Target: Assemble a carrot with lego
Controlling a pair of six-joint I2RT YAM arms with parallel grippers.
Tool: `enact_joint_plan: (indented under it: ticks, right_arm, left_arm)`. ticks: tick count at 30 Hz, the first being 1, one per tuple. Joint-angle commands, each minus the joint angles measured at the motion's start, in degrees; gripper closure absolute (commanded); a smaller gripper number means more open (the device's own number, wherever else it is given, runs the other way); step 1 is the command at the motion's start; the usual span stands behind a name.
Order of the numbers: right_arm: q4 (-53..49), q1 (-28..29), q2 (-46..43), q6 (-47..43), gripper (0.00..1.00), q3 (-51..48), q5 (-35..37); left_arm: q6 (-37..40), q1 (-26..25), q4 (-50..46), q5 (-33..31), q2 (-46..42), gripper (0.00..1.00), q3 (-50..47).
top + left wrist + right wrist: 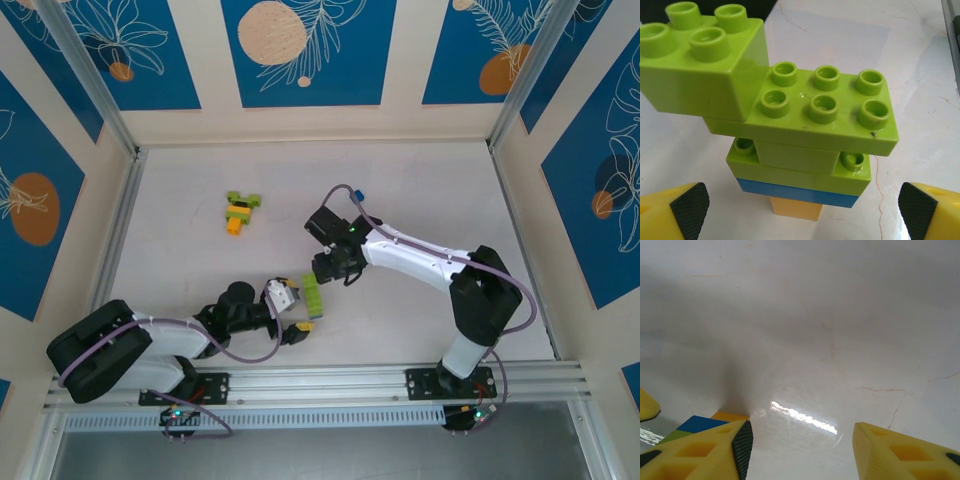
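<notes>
A: The left gripper (803, 202) is spread as wide as it goes, with nothing in it. Its black pads (687, 207) sit out at either side, and the lego stack (805, 125) stands between them, clear of both.

B: And the left arm (150, 350) lies low along the near edge of the desk (430, 190), stretched from the near left corner toward the middle. What about the other side?

A: The right arm (440, 265) rises from its base on the near edge, right of centre, folds at the elbow and reaches left toward the desk's middle. The right gripper (801, 432) is tipped down at the surface, jaws partway apart, bare desk between them, no grip on anything. A corner of the stack peeks in just outside one finger. Touching or not, I can't tell.

B: Count it for me.

A: Two lego builds. The stack stands upright nearer the near edge, a little left of centre, between the two grippers. I make out four lime green bricks, one thin blue brick (800, 192) under them and one orange brick (795, 209) as the foot. The top green one overhangs to one side.

B: And the second?

A: The small lego cluster (240, 212) sits well apart, in the left half of the desk toward the far edge. It's lime green on an orange piece, too small to count brick by brick
</notes>
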Motion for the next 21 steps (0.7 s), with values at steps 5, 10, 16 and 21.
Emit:
enact_joint_plan:
  ticks: [5,10,16,21]
  right_arm:
    - [1.6,0.0,0.8,-3.4,0.43,2.3,-4.6]
    - [2.8,0.9,1.0,-5.1,0.43,2.1,-6.1]
    - [3.0,1.4,2.0,-7.2,0.43,3.1,-7.2]
    - [2.6,1.3,2.4,-8.1,0.42,4.5,-5.5]
  left_arm:
    - [-0.3,0.8,0.8,-1.1,0.9,0.0,1.1]
    - [-1.0,1.5,1.1,-1.5,1.4,0.0,1.2]
    - [-1.5,2.8,1.7,-1.8,1.9,0.0,1.2]
    - [-1.4,4.2,1.9,-1.3,2.9,0.0,2.1]
